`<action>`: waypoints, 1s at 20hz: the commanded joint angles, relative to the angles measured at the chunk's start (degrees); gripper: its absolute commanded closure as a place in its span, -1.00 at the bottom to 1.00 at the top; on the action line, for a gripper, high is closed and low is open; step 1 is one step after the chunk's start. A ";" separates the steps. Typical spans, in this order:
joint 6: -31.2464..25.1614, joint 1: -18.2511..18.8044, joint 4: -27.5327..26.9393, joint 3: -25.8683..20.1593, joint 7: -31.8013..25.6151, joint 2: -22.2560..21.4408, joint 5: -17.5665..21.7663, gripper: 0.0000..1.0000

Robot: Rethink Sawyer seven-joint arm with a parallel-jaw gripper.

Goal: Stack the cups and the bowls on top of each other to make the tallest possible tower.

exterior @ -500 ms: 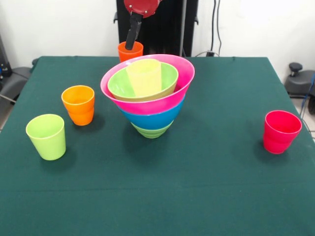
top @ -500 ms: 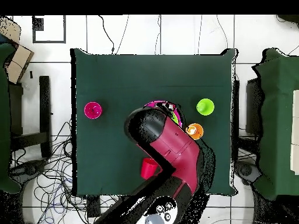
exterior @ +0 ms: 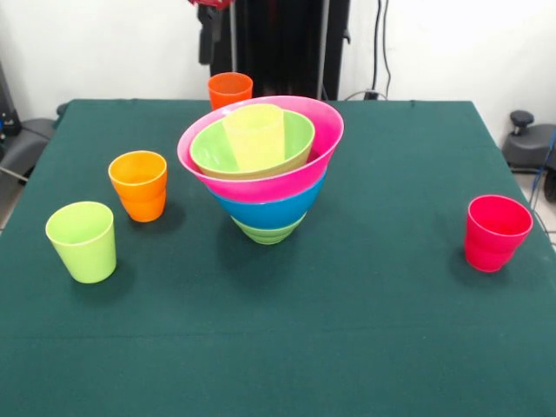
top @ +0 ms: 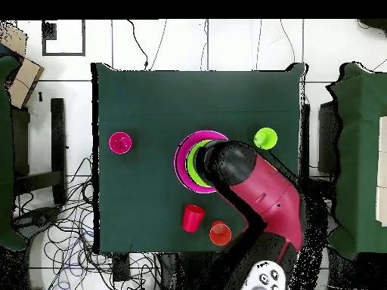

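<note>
- My arm (top: pixel 261 192) hangs over the tower (exterior: pixel 262 165), hiding part of it from above.
- The tower, mid-table, nests bowls so it flares upward, a yellow cup (exterior: pixel 254 135) inside.
- Loose cups ring the tower; one orange cup (exterior: pixel 229 89) sits just behind.
- Claw: I cannot tell its state.

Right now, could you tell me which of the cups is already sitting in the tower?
The pale yellow cup. It stands inside the small green bowl atop the tower; the other cups are alone on the table.
</note>
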State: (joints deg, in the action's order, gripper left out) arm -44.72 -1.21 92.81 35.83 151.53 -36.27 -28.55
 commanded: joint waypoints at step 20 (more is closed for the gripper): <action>-7.31 5.52 -4.28 -17.55 -8.99 -4.43 13.27 -1.00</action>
State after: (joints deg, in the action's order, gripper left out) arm -46.74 2.57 90.59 27.03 151.28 -41.61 -20.23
